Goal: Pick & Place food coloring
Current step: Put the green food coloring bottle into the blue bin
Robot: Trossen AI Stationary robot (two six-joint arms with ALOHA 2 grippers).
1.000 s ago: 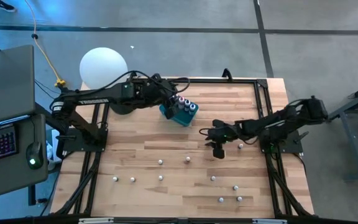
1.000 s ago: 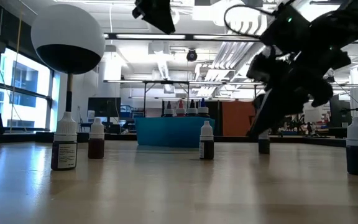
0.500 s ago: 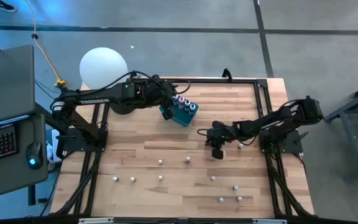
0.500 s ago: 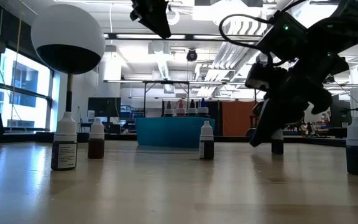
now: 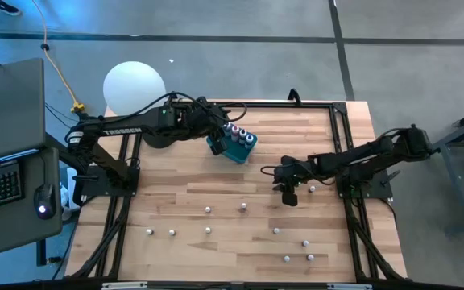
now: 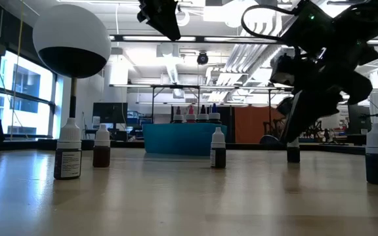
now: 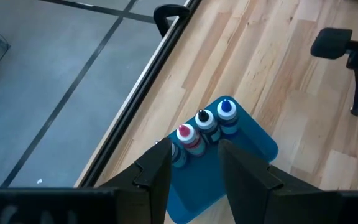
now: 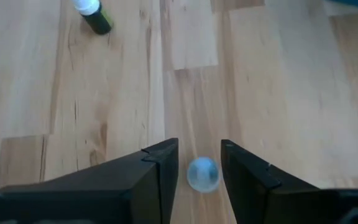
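Observation:
The food coloring bottles are tiny, with white caps. Several stand scattered on the table's near half (image 5: 242, 207). Others, with red, black and blue caps, stand in the teal tub (image 5: 234, 146) (image 7: 235, 155). My right gripper (image 5: 288, 193) (image 8: 197, 147) is open, low over mid-table. One pale-capped bottle (image 8: 202, 173) (image 6: 293, 151) stands upright between its fingers, with a gap on each side. My left gripper (image 5: 220, 135) (image 7: 193, 150) hangs open above the tub, high off the table (image 6: 161, 14).
A dark green bottle (image 8: 94, 15) stands farther off on the wood, and another (image 5: 311, 188) just right of my right gripper. A big white ball (image 5: 134, 85) sits past the far left corner. A black frame (image 5: 296, 103) borders the table.
My right gripper has moved a little toward the table's right edge, staying low, and now stands around the bottle. My left arm has kept still over the tub.

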